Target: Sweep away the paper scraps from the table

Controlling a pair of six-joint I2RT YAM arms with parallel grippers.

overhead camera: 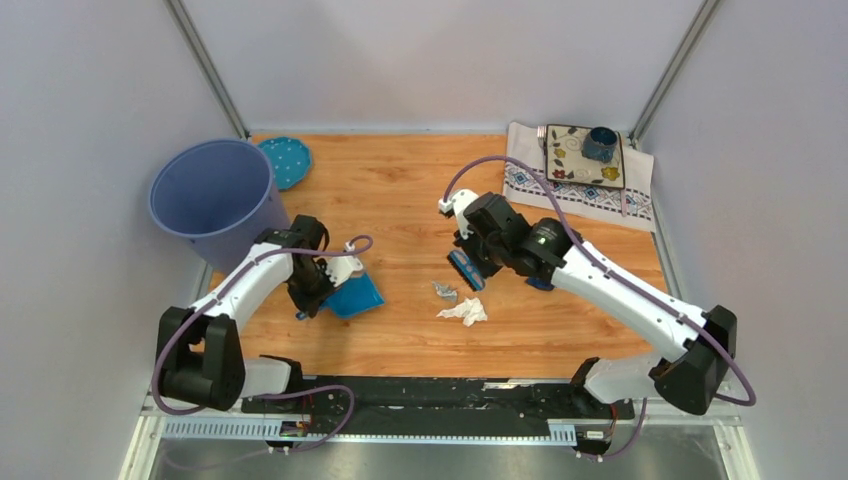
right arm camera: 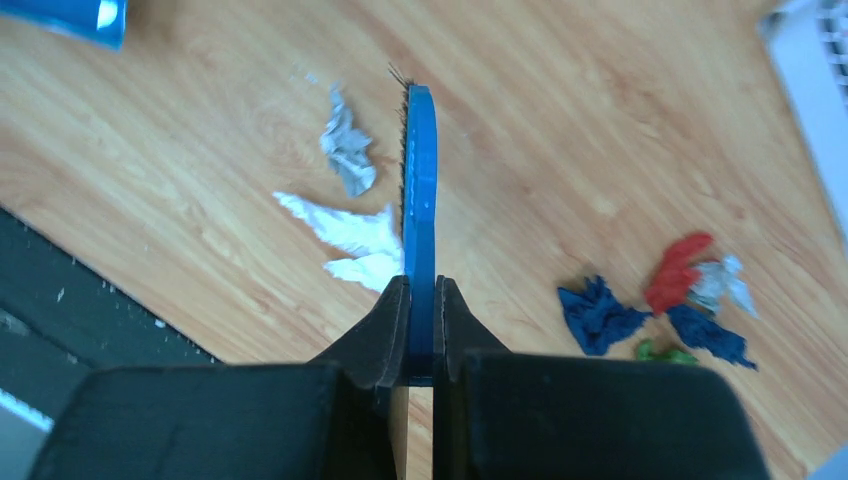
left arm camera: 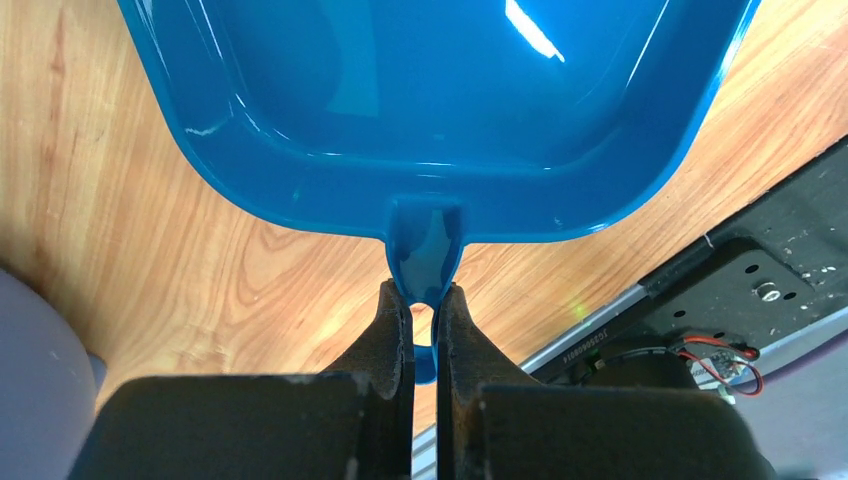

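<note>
The long left arm (overhead camera: 238, 283) and the long right arm (overhead camera: 625, 298) are made of smooth white tubes with chunky black joints (overhead camera: 205, 362). A thin purple cable (overhead camera: 480, 163) runs along each arm. A tiny green light (overhead camera: 541, 238) glows on the right arm. Each arm ends in two flat black fingers (left arm camera: 392, 335) with a rough skin.

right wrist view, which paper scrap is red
The crumpled red paper scrap right of the blue brush; its neighbours are dark blue, green and pale grey.
</note>
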